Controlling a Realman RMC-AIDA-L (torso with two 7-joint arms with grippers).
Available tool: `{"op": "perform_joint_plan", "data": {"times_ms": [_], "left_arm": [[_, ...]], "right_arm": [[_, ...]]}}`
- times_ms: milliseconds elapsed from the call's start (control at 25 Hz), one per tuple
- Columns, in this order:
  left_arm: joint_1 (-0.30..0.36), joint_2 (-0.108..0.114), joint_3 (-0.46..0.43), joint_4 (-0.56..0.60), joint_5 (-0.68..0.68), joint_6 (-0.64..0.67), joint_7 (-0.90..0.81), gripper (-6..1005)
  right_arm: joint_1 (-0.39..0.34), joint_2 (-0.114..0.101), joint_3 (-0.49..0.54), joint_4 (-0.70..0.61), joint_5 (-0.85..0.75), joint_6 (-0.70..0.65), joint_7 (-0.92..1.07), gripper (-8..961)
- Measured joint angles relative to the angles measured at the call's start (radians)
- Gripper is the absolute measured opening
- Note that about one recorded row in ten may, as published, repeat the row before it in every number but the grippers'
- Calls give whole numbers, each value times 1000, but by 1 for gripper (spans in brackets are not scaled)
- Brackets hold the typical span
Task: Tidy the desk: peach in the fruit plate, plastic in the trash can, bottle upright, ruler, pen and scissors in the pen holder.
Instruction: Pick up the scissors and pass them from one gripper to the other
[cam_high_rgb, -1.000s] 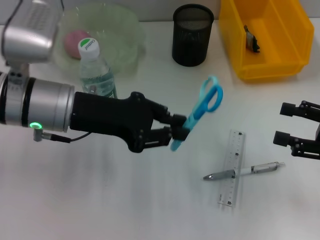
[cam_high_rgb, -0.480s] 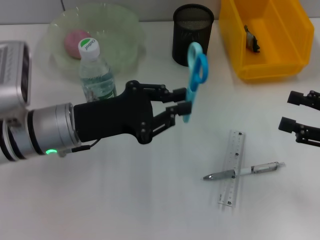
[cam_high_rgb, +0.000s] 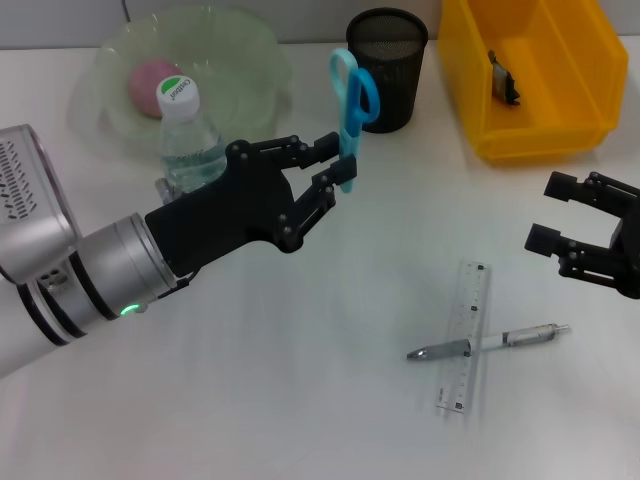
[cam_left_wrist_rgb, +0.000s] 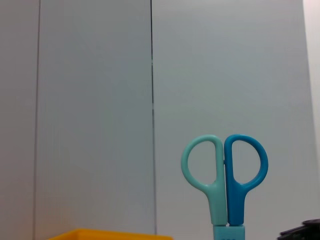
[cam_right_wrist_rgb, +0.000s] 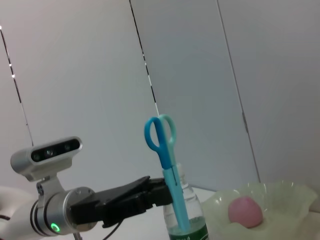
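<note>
Scissors (cam_high_rgb: 350, 100) glossy blue plastic; pen holder (cam_high_rgb: 386, 70) black wire mesh; counter (cam_high_rgb: 300, 380) smooth matt white; trash can (cam_high_rgb: 540, 75) shiny yellow plastic.

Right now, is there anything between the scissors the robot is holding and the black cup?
No. In the head view, only bare desk shows between the scissors, held upright by the left gripper, and the pen holder.

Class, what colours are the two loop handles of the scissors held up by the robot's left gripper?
On the scissors: one light teal, one blue; left wrist view.
</note>
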Motion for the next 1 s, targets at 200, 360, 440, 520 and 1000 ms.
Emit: {"op": "perform_joint_plan", "data": {"times_ms": [200,360,440,520,1000], "left_arm": [[-15,0,-35,-29,-1,-26,32,215],[-22,0,-46,-35,-3,-33,35,215],[-26,0,-52,-39,-3,-34,35,215],[-46,-1,-87,-68,1,-40,36,215],[-96,-2,-272,-198,73,-103,127,215]], "right_arm": [[1,12,14,1,12,0,-6,785],[-2,19,29,23,26,-7,-24,785],[-4,21,40,45,37,-11,-45,785],[-7,25,51,71,55,-12,-72,785],[28,32,60,207,129,-12,-203,785]]}}
